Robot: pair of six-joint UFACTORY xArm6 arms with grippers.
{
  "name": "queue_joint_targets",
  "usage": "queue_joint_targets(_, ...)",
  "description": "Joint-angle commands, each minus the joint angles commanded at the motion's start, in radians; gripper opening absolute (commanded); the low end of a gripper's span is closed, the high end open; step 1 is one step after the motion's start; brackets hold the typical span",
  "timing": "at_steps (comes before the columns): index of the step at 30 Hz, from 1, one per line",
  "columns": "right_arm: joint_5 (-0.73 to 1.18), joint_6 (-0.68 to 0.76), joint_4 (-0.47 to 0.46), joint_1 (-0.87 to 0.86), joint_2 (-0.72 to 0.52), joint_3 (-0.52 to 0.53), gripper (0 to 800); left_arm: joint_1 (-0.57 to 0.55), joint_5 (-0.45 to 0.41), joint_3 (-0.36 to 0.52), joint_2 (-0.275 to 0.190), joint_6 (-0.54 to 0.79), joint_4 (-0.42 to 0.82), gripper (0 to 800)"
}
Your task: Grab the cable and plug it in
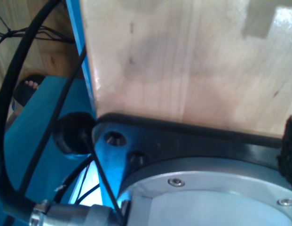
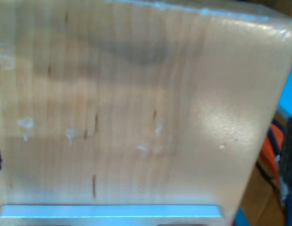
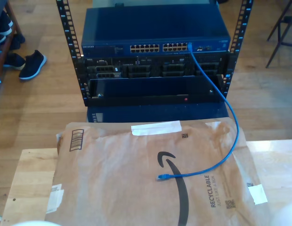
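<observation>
one end of the blue cable (image 3: 224,121) lies loose on a cardboard sheet (image 3: 113,174), likely to slide if nudged; my grippers are parted.

wood floor (image 3: 33,101), shoes (image 3: 30,63) nearby

Cable (image 3: 229,123): thin, bright blue, one end plugged into a port at the right end of the network switch (image 3: 155,40) port row, about 1 o'clock in the exterior view. It hangs down past the rack front, curves onto the brown paper mailer (image 3: 150,179). Free plug (image 3: 161,177) lies loose near centre, about 6 o'clock.
</observation>
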Motion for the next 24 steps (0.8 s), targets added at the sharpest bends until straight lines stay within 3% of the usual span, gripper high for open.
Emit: queue_joint_targets(24,-0.011,0.000,0.000,0.005,0.000,0.000,800,0.000,0.000,-0.002,0.000,0.000,0.000,800)
